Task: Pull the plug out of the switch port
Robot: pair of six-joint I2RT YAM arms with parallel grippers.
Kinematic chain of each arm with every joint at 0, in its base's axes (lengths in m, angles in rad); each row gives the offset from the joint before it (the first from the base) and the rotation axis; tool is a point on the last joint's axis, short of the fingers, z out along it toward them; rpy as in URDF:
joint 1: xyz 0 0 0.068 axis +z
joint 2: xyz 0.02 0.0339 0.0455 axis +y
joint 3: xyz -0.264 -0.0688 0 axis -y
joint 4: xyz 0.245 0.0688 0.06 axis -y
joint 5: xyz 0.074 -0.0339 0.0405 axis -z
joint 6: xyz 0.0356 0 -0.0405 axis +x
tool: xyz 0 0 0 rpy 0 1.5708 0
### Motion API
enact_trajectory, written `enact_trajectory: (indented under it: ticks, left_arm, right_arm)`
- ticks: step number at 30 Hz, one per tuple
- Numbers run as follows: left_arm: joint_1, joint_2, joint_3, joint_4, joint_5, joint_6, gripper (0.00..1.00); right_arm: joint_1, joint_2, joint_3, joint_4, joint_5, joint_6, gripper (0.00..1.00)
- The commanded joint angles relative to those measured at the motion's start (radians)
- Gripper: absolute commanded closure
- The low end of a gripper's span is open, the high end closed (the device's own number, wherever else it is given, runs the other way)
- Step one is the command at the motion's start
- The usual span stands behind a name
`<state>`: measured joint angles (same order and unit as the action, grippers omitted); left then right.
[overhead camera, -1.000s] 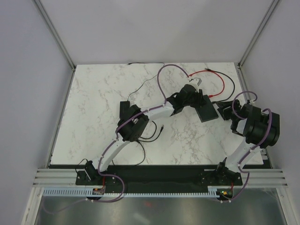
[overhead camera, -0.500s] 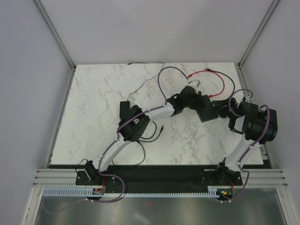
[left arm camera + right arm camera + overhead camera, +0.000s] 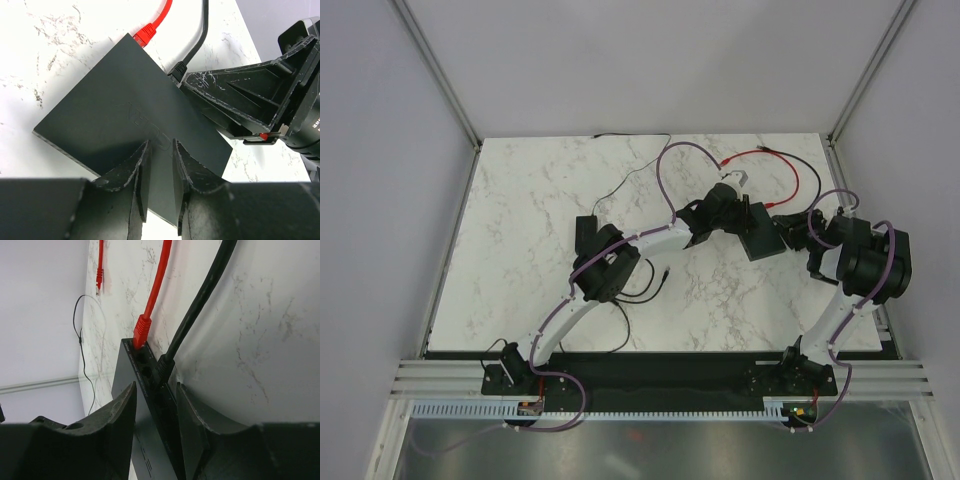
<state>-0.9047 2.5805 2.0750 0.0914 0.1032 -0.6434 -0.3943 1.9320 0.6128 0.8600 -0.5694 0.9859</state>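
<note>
1. Left wrist view puts the left gripper [image 3: 161, 141] nearest. Its fingers stand close together with a slim gap and nothing between them, tips over the middle of the switch box [image 3: 110, 105]. I cannot tell whether they press on the lid.
2. That box lies flat on the marble counter [image 3: 540, 200], close to the right edge and about midway between the near and far edges. It looks light, so I judge it will slide on the smooth stone unless braced from above.
3. At its far right side the right gripper [image 3: 156, 386] is spread, one finger on either side of the port edge, clamping nothing yet. Just past the tips, the black plug [image 3: 166, 366] sits in its switch port [image 3: 159, 381].
4. That plug seems the one to draw: a small, stiff moulded body, probably slick. Take it by the body close to the socket, not by the limp black cable [image 3: 205, 295], and pull straight out.
5. Farther along the same edge the red plug [image 3: 141, 332] is seated too. Its red cable [image 3: 790, 170] loops toward the far right corner.
</note>
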Motion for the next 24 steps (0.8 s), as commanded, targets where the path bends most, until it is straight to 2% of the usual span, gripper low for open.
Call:
enact_trajectory:
  ticks: [1, 10, 24]
  left_arm:
    - [-0.002, 0.007, 0.022, -0.044, -0.02, -0.013, 0.69]
    - [-0.002, 0.001, 0.016, -0.047, -0.02, -0.001, 0.71]
    - [-0.002, -0.008, 0.011, -0.051, -0.022, 0.008, 0.71]
  right_arm:
    - [0.008, 0.027, 0.024, -0.018, 0.029, -0.016, 0.55]
    - [0.02, 0.012, 0.059, -0.114, 0.06, -0.061, 0.58]
    - [0.046, 0.012, 0.057, -0.147, 0.103, -0.041, 0.59]
